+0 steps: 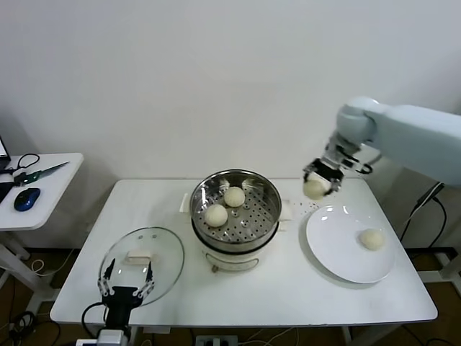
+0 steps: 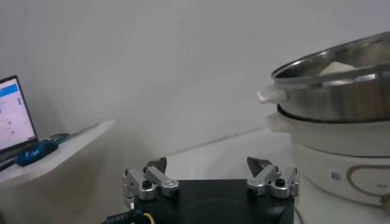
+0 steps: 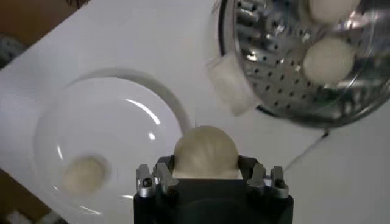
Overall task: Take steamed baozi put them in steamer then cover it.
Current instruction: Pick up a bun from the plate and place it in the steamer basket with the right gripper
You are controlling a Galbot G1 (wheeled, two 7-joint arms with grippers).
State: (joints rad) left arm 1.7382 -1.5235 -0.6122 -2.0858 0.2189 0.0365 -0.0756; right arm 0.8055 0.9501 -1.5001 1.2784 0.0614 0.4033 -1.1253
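Table (image 1: 288, 288): one white table is seen, on which the steamer, the plate and the cover are set
Side table (image 1: 43, 194): one smaller white table is seen at the robot's far left; a blue mouse (image 1: 27, 198) and a pair of scissors (image 1: 39, 173) are laid on it
Steamer (image 1: 235, 189): one shiny perforated basket is seated on a white pot base at the middle of the table; it is left uncovered
Plate (image 1: 338, 249): one flat white plate is placed to the right of the steamer, apart from it
Cover (image 1: 162, 249): one glass lid with a white handle is laid flat on the table, left of the steamer and nearer the table's front edge
Baozi: four are counted. Two are lying in the basket, one (image 1: 234, 196) farther back and one (image 1: 216, 215) nearer the front, just beside each other. One (image 1: 372, 239) is left on the plate, toward its right side. One (image 1: 315, 189) is held in the air
Right gripper (image 1: 320, 184): it is closed around the fourth bun, raised above the table between the steamer and the plate
Left gripper (image 1: 126, 281): it is held raised over the near edge of the cover, with its fingers spread wide and nothing between them
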